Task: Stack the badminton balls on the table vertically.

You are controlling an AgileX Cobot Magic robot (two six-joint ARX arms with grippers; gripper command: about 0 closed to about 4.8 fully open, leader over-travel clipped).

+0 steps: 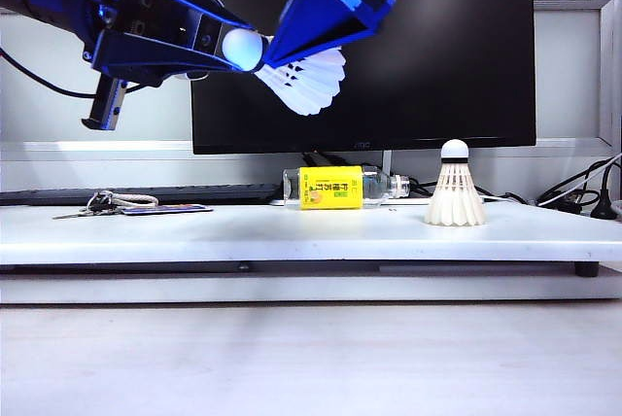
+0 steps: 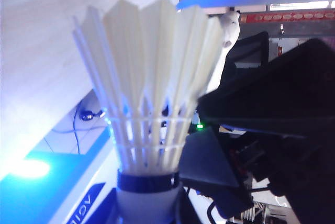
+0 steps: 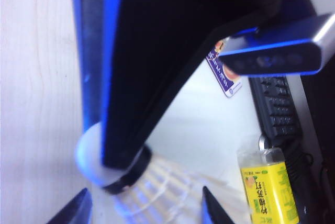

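The white tabletop (image 1: 243,231) runs across the exterior view with a black monitor (image 1: 428,47) behind it. Both arms hang high above its left half. The left claw (image 1: 231,47) is closed down on the rounded cork tip of one shuttlecock (image 1: 306,78), which lies tilted with its feather skirt pointing right and somewhat down; in the left wrist view the skirt (image 2: 149,77) fans away from the camera with the black band just beyond the claw. The right claw (image 1: 326,32) comes in from above with its jaws spread wide on either side of that skirt; its fingertips (image 3: 70,211) show apart at the edge of the right wrist view and nothing sits pinched between them. This looks like a hand-over in mid-air: holding by the cork leaves the feathers free for the other claw to take.

The second shuttlecock (image 1: 455,192) stands upright on the right part of the tabletop, cork up, skirt down, a ready base for stacking. Near the middle lies a clear bottle with a yellow label (image 1: 335,187) on its side, and at the left a bunch of keys (image 1: 102,203) beside a card (image 1: 165,209), all well apart from the standing shuttlecock.
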